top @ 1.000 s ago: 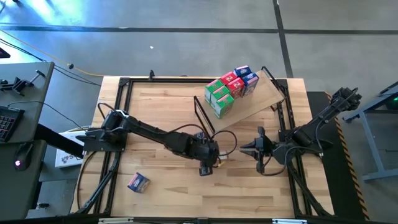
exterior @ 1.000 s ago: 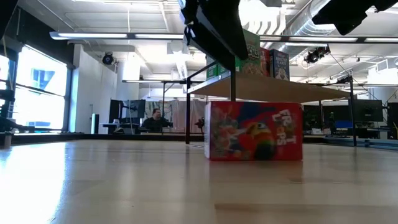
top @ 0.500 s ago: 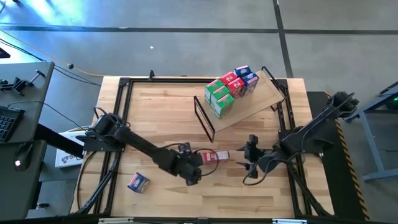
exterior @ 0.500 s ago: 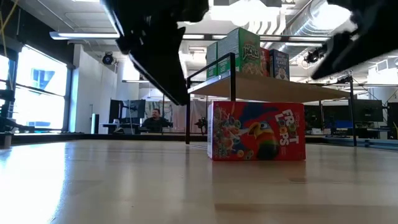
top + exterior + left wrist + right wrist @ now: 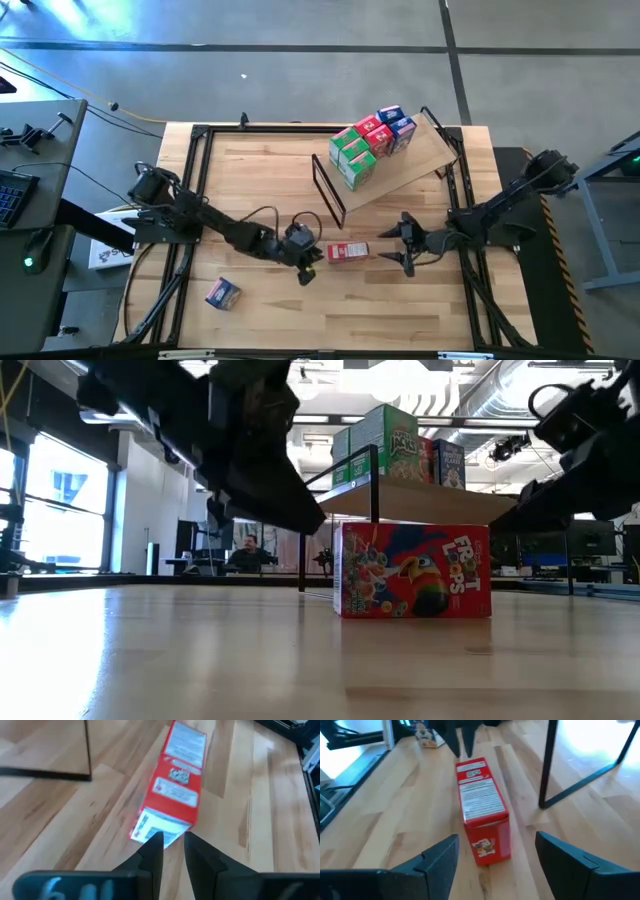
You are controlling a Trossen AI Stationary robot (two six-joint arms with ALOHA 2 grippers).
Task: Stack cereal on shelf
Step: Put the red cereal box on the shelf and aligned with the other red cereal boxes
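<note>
Flanking the red box point(image 5: 347, 252): right gripper point(image 5: 404, 244) spread wide, left gripper point(image 5: 308, 262) nearly clenched, empty. Off-centre closure could skid it across the tabletop point(image 5: 260, 190).

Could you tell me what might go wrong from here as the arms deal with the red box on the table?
The right tool is open and lined up with the red box; the left tool, nearly shut, sits just off the box's other end, so the two could collide. The shelf leg stands close by and could snag the lift. The tilted shelf's stacked boxes might be knocked.
</note>
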